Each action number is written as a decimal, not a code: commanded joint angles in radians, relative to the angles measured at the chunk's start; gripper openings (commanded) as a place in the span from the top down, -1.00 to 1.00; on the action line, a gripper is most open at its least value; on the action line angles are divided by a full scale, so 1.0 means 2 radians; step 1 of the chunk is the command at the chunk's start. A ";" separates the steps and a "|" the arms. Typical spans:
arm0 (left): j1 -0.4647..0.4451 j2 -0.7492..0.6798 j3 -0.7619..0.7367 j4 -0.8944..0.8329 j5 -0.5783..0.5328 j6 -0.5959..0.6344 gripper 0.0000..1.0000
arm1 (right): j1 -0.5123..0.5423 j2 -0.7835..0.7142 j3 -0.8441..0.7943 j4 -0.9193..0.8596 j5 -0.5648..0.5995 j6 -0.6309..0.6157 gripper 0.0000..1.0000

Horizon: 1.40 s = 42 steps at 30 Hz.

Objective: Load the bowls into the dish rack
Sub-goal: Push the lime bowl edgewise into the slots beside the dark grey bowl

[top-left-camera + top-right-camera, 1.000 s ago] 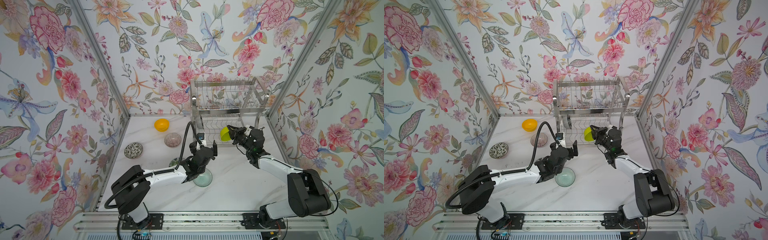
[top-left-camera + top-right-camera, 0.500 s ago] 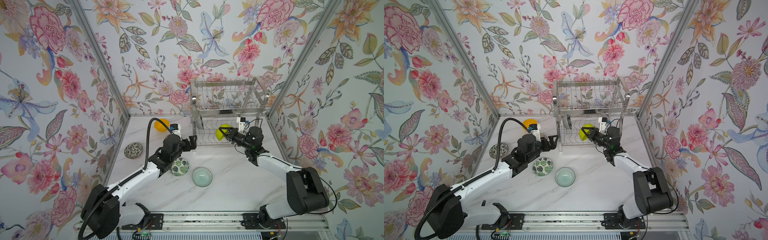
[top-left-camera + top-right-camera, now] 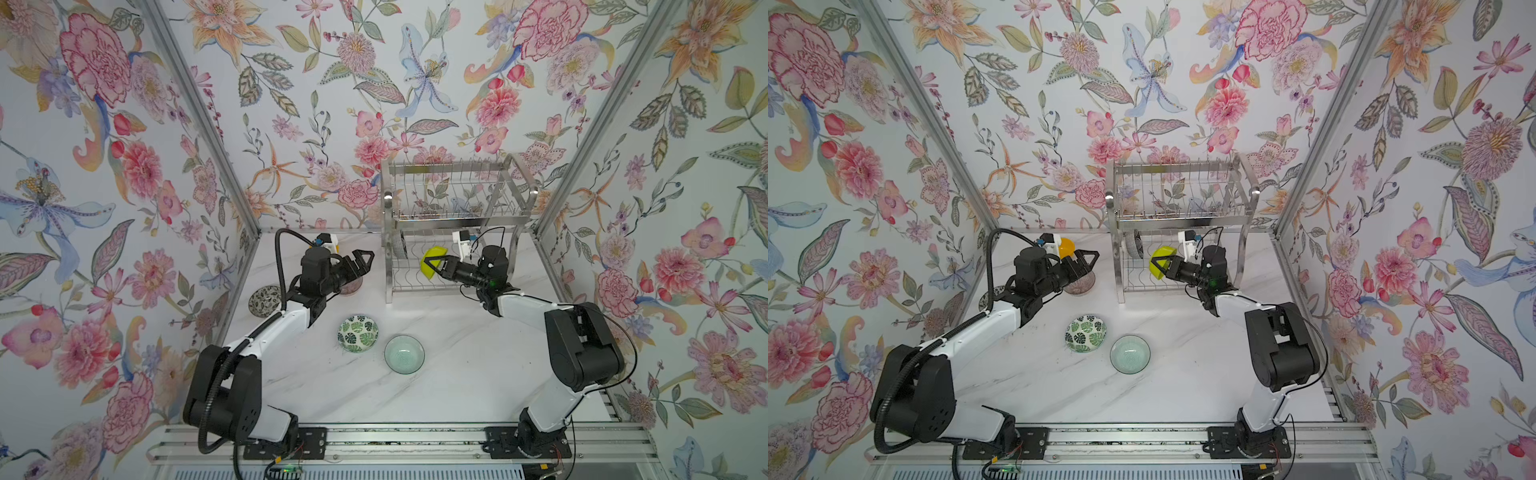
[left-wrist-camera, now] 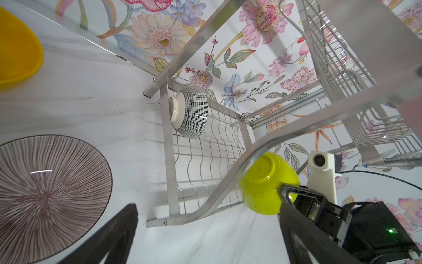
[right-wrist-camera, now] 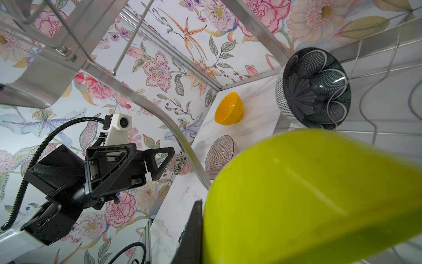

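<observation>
Gripping the lime-green bowl (image 3: 435, 254) by its rim, our right gripper (image 3: 431, 266) holds it tipped on edge at the lower tier of the dish rack (image 3: 453, 216). We see a dark patterned bowl (image 3: 400, 245) standing on edge at that tier's left end. Our left gripper (image 3: 360, 266) hangs wide open and empty over the pink ribbed bowl (image 3: 1079, 286), with the orange bowl (image 3: 1066, 247) just behind it. On the table (image 3: 457, 374) the leaf-print bowl (image 3: 358, 333) and the pale green glass bowl (image 3: 404, 354) sit side by side, and the speckled bowl (image 3: 265, 300) lies near the left wall.
</observation>
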 commanded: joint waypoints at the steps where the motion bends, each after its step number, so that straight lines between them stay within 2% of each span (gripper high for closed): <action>1: 0.007 0.029 0.046 0.009 0.051 0.003 -0.98 | -0.003 0.033 0.045 0.035 -0.010 -0.031 1.00; 7: 0.017 0.109 0.127 -0.036 0.059 0.013 -0.98 | -0.007 0.105 0.124 0.034 -0.012 -0.039 1.00; 13: 0.020 0.161 0.232 -0.164 0.039 0.073 -0.98 | -0.013 0.159 0.177 0.059 -0.013 -0.023 1.00; 21: 0.020 0.208 0.309 -0.212 0.053 0.109 -0.98 | -0.021 0.214 0.242 0.068 -0.030 -0.016 1.00; 29: 0.017 0.220 0.290 -0.191 0.077 0.131 -0.98 | -0.022 0.271 0.296 0.083 -0.055 0.006 1.00; 33: 0.017 0.223 0.284 -0.195 0.076 0.139 -0.98 | -0.020 0.285 0.325 0.045 -0.061 -0.018 1.00; 42: 0.017 0.218 0.268 -0.179 0.078 0.135 -0.98 | -0.015 0.323 0.373 0.037 -0.086 -0.001 1.00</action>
